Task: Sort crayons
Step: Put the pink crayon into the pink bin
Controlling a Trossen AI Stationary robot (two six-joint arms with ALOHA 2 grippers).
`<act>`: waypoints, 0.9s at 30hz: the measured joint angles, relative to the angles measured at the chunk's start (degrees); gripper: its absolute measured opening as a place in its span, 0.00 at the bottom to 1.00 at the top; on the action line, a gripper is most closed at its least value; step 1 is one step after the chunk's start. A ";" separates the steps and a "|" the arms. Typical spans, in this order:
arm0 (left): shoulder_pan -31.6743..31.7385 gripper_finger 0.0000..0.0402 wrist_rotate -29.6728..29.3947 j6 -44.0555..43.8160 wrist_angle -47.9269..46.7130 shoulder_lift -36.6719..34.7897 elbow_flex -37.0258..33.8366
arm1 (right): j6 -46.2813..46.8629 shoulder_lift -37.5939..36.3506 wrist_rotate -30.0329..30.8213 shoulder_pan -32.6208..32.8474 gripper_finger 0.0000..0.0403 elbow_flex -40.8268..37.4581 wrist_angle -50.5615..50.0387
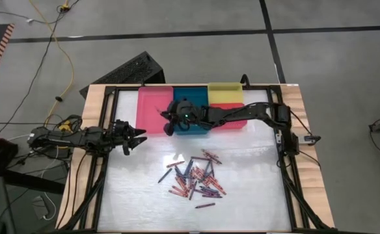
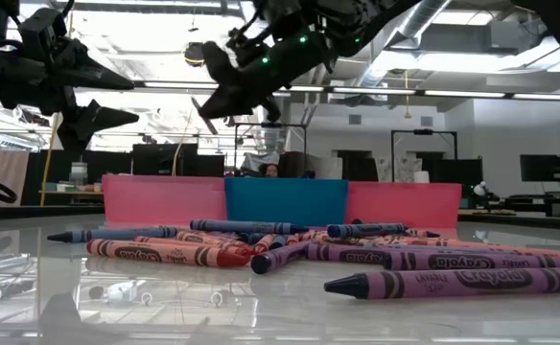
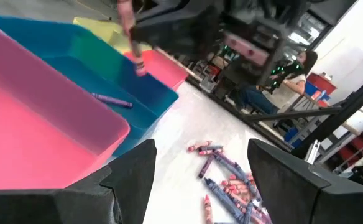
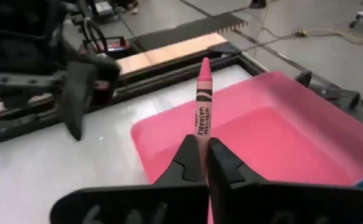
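Pink crayon (image 4: pixel 202 106) upright in right claw (image 4: pixel 204 163) above pink tray (image 4: pixel 281 134).

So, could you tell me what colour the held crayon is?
Pink crayon, clearest in the right wrist view.

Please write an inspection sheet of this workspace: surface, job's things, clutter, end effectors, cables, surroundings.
Surface: table, glossy, wood side strips.
Job's things: crayon pile loose on the table; pink crayon held; purple crayon in teal tray.
Clutter: nothing seen.
End effectors: right end effector shut on pink crayon, above pink tray; left end effector open, empty, at table's left.
Cables: yellow cable on floor.
Surroundings: a seated person beyond the table.
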 joint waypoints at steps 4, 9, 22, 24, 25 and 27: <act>-0.02 0.61 -0.43 0.02 -0.03 0.84 -0.02 | -2.21 5.03 0.03 -1.07 0.02 5.68 -2.47; -0.02 0.61 -0.26 -0.25 -0.39 1.25 -0.01 | -3.46 11.33 -0.15 -1.44 0.02 13.93 -9.81; -0.02 0.61 -0.01 -0.61 -0.35 1.23 0.01 | -8.50 20.88 -0.15 -1.81 0.06 26.83 -27.48; -0.02 0.61 -0.06 -0.61 -0.39 1.25 0.01 | -8.52 20.99 0.09 -1.84 0.10 26.81 -28.16; -0.02 0.61 -0.06 -0.61 -0.35 1.25 0.00 | -8.51 20.99 0.21 -1.95 0.12 26.81 -28.02; -0.02 0.61 -0.08 -0.63 -0.37 1.25 -0.01 | -8.52 20.88 0.26 -2.19 0.17 26.81 -27.72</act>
